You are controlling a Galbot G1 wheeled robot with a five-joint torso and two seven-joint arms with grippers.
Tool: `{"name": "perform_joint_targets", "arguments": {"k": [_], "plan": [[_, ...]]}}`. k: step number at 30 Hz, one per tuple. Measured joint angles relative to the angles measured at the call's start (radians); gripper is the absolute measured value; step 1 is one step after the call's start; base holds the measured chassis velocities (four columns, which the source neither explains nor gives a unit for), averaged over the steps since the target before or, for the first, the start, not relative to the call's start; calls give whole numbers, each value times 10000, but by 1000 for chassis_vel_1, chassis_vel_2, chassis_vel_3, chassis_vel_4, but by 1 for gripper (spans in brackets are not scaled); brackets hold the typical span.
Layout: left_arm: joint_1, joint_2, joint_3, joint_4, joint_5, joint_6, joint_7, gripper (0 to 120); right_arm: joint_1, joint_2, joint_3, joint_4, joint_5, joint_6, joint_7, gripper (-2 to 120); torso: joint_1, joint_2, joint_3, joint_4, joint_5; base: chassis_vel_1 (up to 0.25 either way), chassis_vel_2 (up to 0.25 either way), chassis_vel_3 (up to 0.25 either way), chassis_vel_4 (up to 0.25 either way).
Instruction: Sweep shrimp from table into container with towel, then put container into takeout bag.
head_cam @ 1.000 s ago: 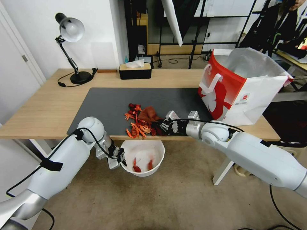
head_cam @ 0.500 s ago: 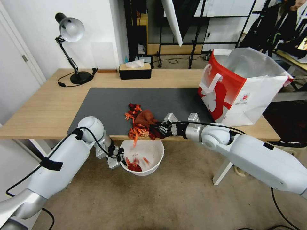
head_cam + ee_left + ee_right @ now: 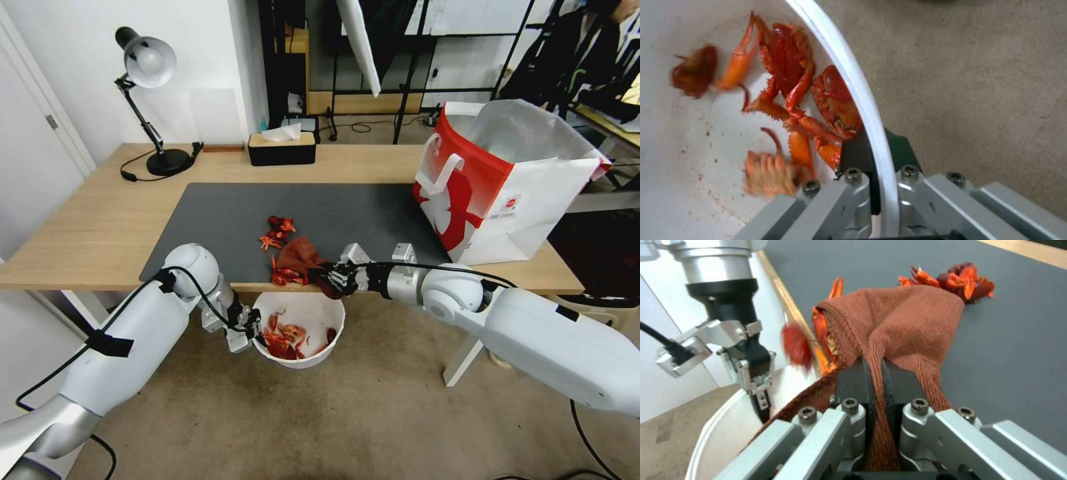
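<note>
The left wrist view shows the left gripper (image 3: pixel 878 173) clamped on the rim of the round white plastic container (image 3: pixel 849 76), bright red-orange shrimp (image 3: pixel 791 96) inside. The right gripper (image 3: pixel 874 373), reaching level along the table's edge just above that container, pinches the rust-brown towel (image 3: pixel 902 323).

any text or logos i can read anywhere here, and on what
No text here reads clearly.
Takeout bag: a small red round logo with lines of print beside it on the white side, too small to read.
Takeout bag, red side: a white figure print, no words.
Tissue box, lamp, container: no lettering visible.
</note>
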Motion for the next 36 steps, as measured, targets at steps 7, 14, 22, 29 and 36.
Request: {"name": "perform_joint_targets", "arguments": {"k": [7,14,22,29,36], "plan": [[3,-11,-36,-19,6,0,0,0,-44,-122,115,256,80,-4,-104,2,0,0,0,0,-1,0,0,0,0],[52,-3,-100,-72,15,0,0,0,-274,-365,356,588,150,-15,-349,2,0,1,0,0,0,0,0,0,0],[127,27,-204,-139,18,0,0,0,-594,-666,656,952,218,66,-584,2,-1,2,0,-1,-1,0,0,0,0],[229,55,-299,-209,14,0,0,0,-661,-732,1043,995,389,279,-478,2,-1,2,1,0,0,0,0,0,0],[282,56,-353,-262,21,0,0,0,-716,-730,1466,1021,619,502,-466,2,0,1,2,0,0,0,0,0,0]]}}
